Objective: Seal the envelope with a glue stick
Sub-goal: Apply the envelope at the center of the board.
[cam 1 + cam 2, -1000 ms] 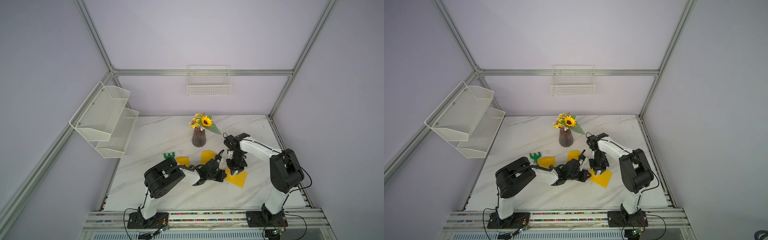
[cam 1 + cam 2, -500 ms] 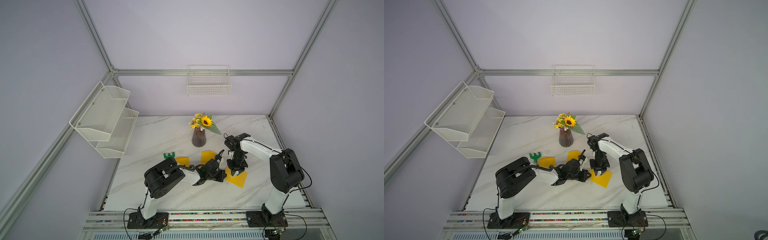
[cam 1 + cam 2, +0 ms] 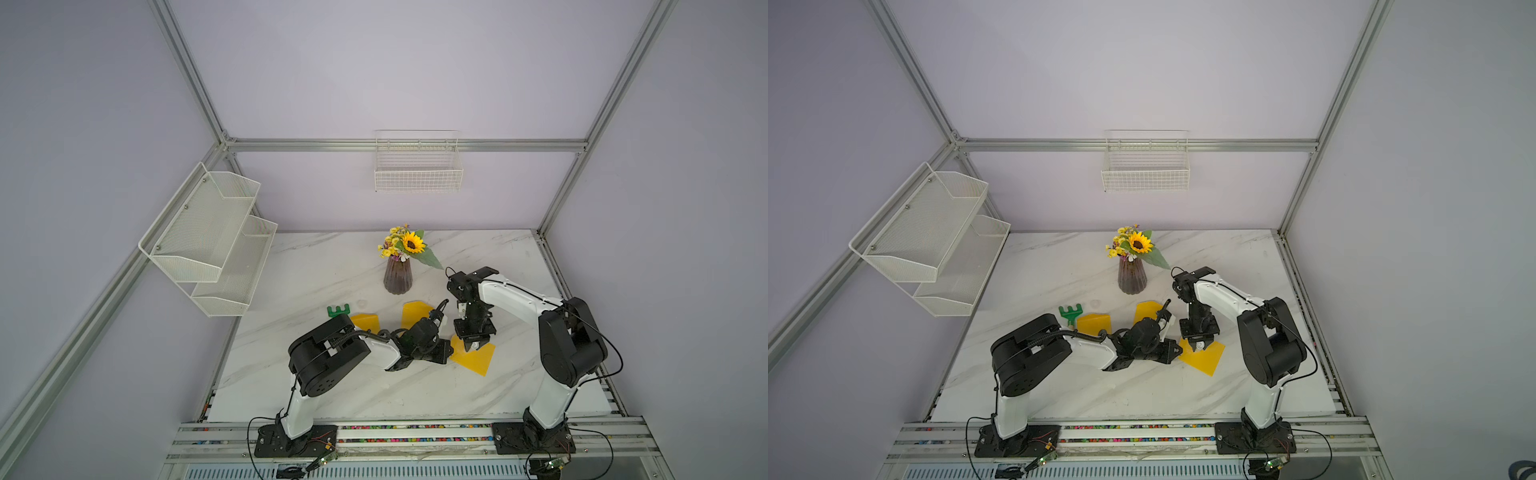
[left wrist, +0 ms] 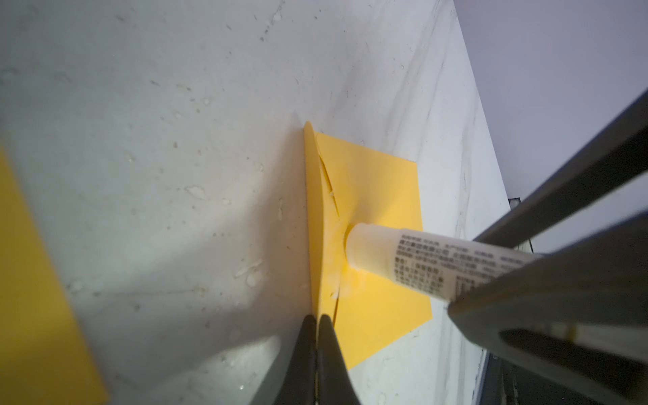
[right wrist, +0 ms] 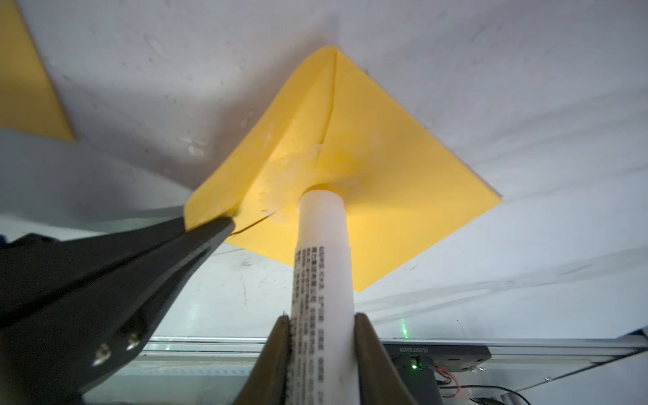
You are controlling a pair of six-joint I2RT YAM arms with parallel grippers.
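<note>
**Glue stick point(image 5: 321, 252), one: tip down on the yellow envelope point(image 5: 403, 196), front middle of the table point(image 3: 332, 270).**

Your right gripper point(image 5: 321, 350) is clenched on the stick's printed barrel and holds it nearly upright. The bare end touches the envelope's body just beside the flap's fold. Your left gripper point(image 4: 317, 324) is pinched tight on the edge of the flap point(image 5: 245, 168) and holds it raised off the body. In both top views the envelope lies between your two arms. Also on the table: a spare envelope point(image 3: 366, 322) just beside a green rake point(image 3: 338, 309), and a second spare envelope point(image 3: 415, 312) near the vase of flowers point(image 3: 397, 276).
</note>
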